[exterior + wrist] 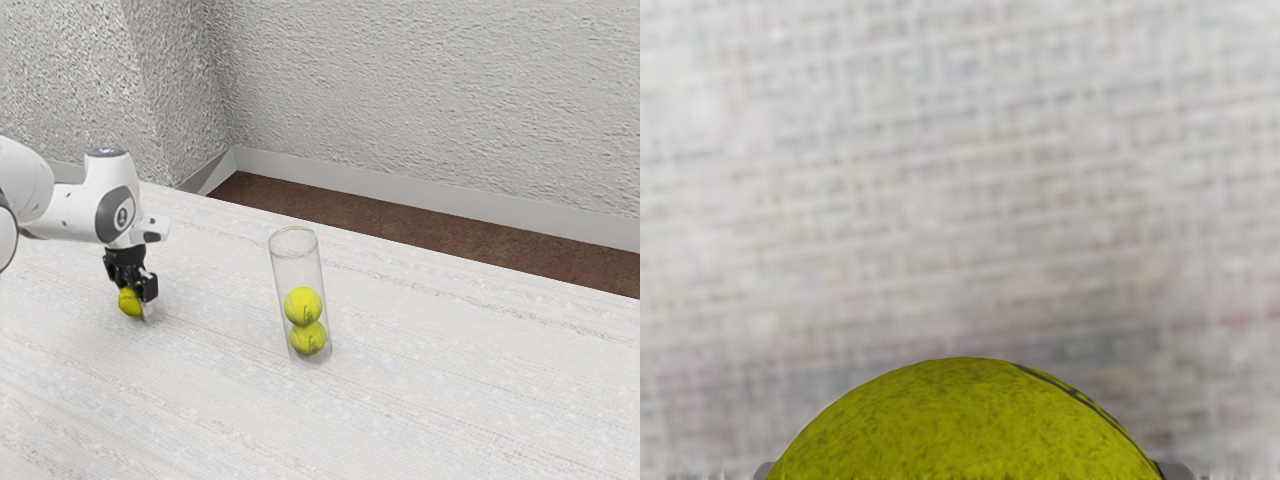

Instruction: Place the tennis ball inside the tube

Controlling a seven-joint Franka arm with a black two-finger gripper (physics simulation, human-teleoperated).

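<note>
One tube (283, 268), the landmark of this lot: clear, smooth-walled cylinder, round-rimmed, standing upright. Contents, two stacked balls: upper ball (302, 306) and lower ball (308, 338), both yellow-green with dark markings, resting in its bottom part.

One tennis ball (129, 303), the task's piece: round, yellow-green, finely mottled like felt, a dark curved line along one side in the wrist view. Placed well apart from the tube, toward the exterior view's left, outside it.

One gripper (138, 296), black, angular, pointing down, on a smooth white arm (70, 208) with grey trim. Condition: closed around the tennis ball, with fingers (150, 288) against two opposite sides; the ball sits between their tips.

One surface (450, 400), beneath the tube: pale, flat, with a woven-looking grain and faint reddish and bluish streaks. Beyond the tube: brown floor (560, 265), plain pale skirting (400, 185), rough-plastered wall (430, 90).
</note>
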